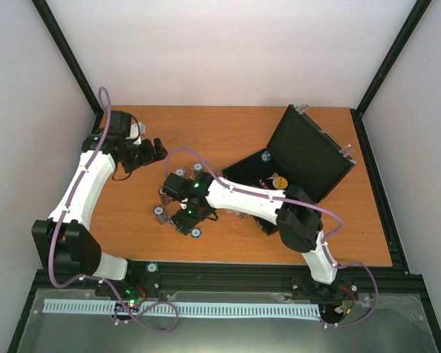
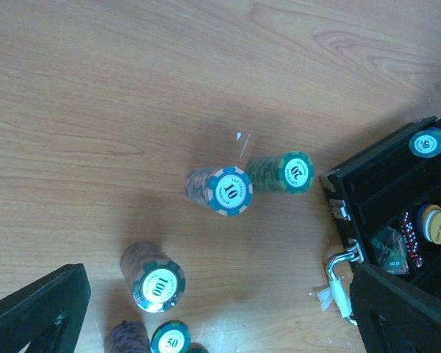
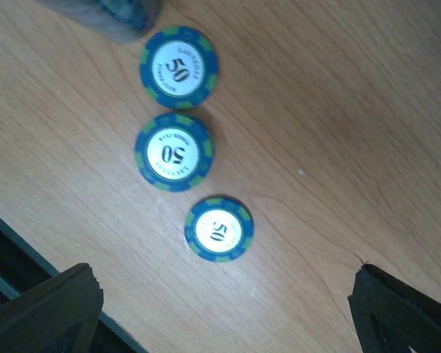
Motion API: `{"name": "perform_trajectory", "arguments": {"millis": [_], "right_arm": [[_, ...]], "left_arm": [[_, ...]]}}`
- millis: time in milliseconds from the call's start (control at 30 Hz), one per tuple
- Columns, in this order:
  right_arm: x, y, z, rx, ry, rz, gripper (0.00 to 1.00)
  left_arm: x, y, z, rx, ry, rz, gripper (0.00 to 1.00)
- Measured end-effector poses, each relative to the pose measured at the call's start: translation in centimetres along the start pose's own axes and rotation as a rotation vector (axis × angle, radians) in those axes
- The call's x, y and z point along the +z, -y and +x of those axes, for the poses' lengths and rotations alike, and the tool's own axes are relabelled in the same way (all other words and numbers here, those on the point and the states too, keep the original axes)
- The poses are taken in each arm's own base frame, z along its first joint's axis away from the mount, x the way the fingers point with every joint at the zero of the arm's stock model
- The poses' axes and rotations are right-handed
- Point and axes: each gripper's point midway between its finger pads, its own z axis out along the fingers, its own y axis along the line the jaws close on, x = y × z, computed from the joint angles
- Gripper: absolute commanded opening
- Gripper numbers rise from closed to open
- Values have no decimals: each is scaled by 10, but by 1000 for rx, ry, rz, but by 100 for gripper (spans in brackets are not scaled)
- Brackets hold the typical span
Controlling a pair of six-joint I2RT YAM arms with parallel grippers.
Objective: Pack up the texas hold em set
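The black case lies open at the right of the table, its lid up. In the left wrist view the case holds a 50 chip, a round disc and red dice; its silver handle faces the chips. Stacks marked 10, 20, 100 and 50 stand on the wood. My left gripper is open and empty, back at the left. My right gripper hangs open over three low 50 stacks, touching none.
The right arm stretches leftward across the front of the case to the chip stacks. A black frame rail runs along the table's near edge. Bare wood lies behind the chips.
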Motion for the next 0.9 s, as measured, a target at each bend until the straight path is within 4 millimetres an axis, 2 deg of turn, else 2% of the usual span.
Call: {"name": "perform_trajectory", "arguments": {"millis": [100, 233, 400, 700, 900], "right_arm": [[7, -8, -9, -46, 2, -26, 93], [29, -14, -21, -97, -15, -33, 92], [55, -18, -20, -137, -60, -43, 90], [71, -23, -13, -143, -107, -76, 83], [72, -29, -18, -133, -104, -100, 78]], "left_arm": [[-1, -2, 3, -4, -14, -12, 100], [-5, -5, 2, 0, -11, -38, 100], [-8, -6, 3, -1, -16, -51, 100], [-15, -6, -1, 14, -7, -63, 100], [-15, -6, 0, 26, -10, -64, 100]]}}
